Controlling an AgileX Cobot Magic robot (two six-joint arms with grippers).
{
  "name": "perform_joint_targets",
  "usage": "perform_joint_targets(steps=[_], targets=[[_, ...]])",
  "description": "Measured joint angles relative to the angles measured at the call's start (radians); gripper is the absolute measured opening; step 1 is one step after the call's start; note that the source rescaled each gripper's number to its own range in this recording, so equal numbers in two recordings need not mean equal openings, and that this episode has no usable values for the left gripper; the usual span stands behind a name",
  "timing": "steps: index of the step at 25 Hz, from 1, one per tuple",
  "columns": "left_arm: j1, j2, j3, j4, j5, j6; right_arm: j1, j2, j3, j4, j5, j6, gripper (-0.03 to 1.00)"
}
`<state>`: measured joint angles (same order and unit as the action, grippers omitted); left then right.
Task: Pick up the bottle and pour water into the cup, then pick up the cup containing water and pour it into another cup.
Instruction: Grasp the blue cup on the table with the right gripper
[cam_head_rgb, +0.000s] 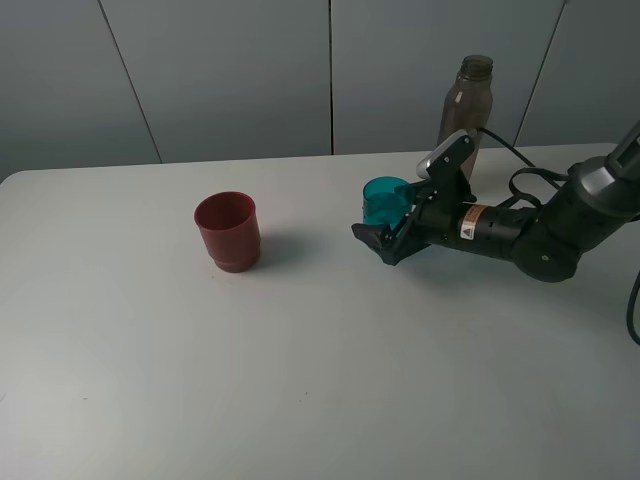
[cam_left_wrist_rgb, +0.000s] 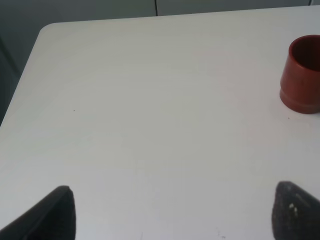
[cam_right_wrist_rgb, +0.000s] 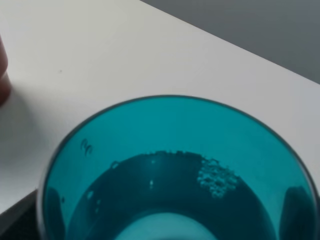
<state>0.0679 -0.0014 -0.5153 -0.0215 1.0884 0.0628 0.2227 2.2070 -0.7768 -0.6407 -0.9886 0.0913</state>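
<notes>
The teal cup (cam_head_rgb: 383, 199) stands right of the table's middle with water in it. It fills the right wrist view (cam_right_wrist_rgb: 175, 165), where bubbles show on the water. My right gripper (cam_head_rgb: 386, 241) is shut on the teal cup, with a dark finger on each side of it. The grey-brown bottle (cam_head_rgb: 467, 108) stands upright behind the right arm, near the table's back edge. The red cup (cam_head_rgb: 228, 232) stands upright to the left of the teal cup, well apart; it also shows in the left wrist view (cam_left_wrist_rgb: 303, 75). My left gripper (cam_left_wrist_rgb: 175, 215) is open and empty above bare table.
The white table (cam_head_rgb: 300, 380) reaches to a grey wall at the back. A black cable (cam_head_rgb: 530, 180) loops from the right arm beside the bottle. The table's left corner (cam_left_wrist_rgb: 47, 30) shows in the left wrist view.
</notes>
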Motion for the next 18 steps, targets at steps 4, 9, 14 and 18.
perform_joint_targets(steps=[4,9,14,18], targets=[[0.0,0.0,0.0,0.0,0.0,0.0,0.0,0.0,0.0,0.0,0.0,0.002,0.98],[0.0,0.0,0.0,0.0,0.0,0.0,0.0,0.057,-0.002,0.014,-0.063,0.002,0.98],[0.0,0.0,0.0,0.0,0.0,0.0,0.0,0.07,-0.009,0.053,-0.112,0.002,0.98],[0.0,0.0,0.0,0.0,0.0,0.0,0.0,0.07,-0.02,0.057,-0.119,0.002,0.98]])
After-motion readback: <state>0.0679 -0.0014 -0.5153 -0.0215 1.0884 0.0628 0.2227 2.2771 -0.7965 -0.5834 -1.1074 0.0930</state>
